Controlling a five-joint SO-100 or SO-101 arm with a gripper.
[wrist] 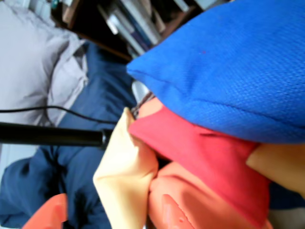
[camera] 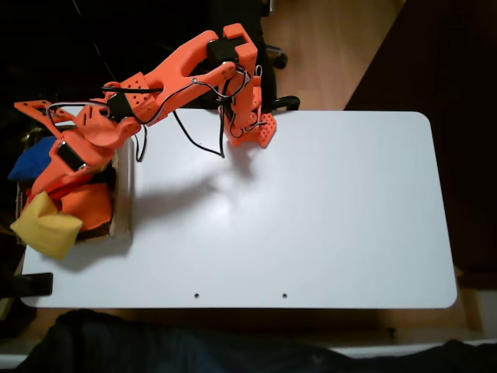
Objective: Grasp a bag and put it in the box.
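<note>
The yellow bag [camera: 45, 226] lies at the bench's [camera: 311, 217] left edge, overhanging the box's [camera: 122, 203] front end — just beyond the pincer [camera: 40, 186]; whether its fingers pinch anything, I cannot tell.

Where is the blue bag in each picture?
Fixed view: the blue bag peeks out at the far left edge, above the orange bags, partly hidden by the arm.
Wrist view: the blue bag covers the upper right, lying on top of the pile.
Shared landmark: the red bag right beside it, a thin red sliver in the fixed view.
</note>
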